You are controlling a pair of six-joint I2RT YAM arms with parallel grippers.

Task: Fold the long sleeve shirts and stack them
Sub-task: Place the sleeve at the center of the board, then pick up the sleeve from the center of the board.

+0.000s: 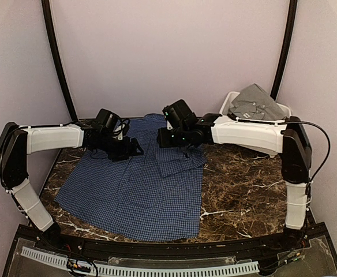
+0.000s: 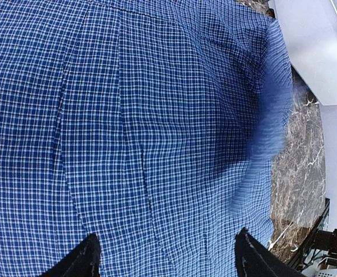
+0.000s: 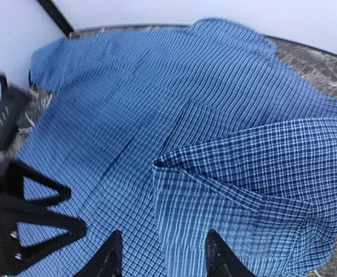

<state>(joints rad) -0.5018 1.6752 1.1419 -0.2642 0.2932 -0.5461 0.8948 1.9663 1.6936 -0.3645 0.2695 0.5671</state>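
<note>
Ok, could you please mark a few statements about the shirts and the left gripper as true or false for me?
1. The blue checked shirt lies spread on the table. True.
2. The grey shirt lies on top of the blue one. False: it sits in the white bin at the far right corner.
3. The left gripper is shut on cloth. False: its fingers stand wide apart above the blue checked shirt, holding nothing.
4. One sleeve is folded over the body of the blue checked shirt. True.
</note>
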